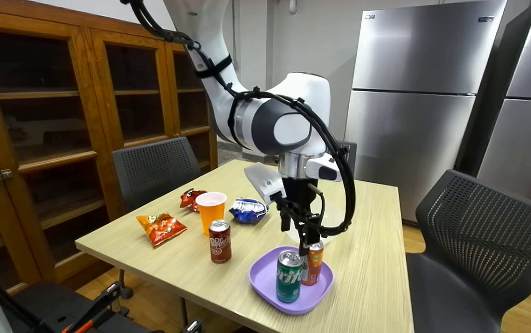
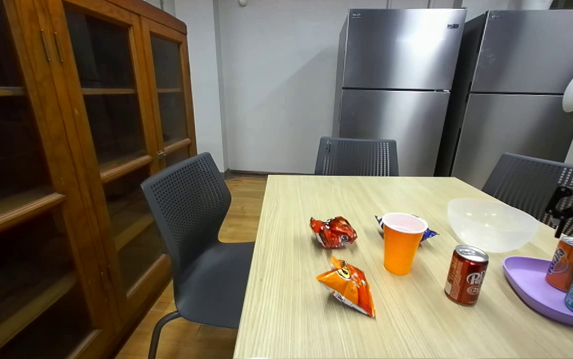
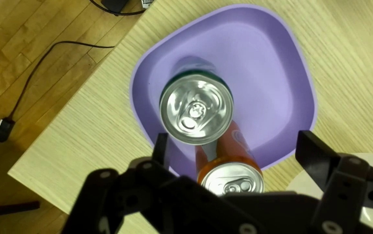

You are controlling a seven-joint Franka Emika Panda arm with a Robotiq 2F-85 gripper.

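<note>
Hanging near the orange can [image 2: 568, 264], the fingers [image 3: 315, 158] are spread wide apart. That can and a green can [image 1: 289, 276] stand on a purple plate [image 3: 259, 81].

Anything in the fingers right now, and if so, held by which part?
Nothing is held: the fingers stand wide apart, gripping neither the Sprite can nor the Fanta can, both upright on the purple plate.
</note>
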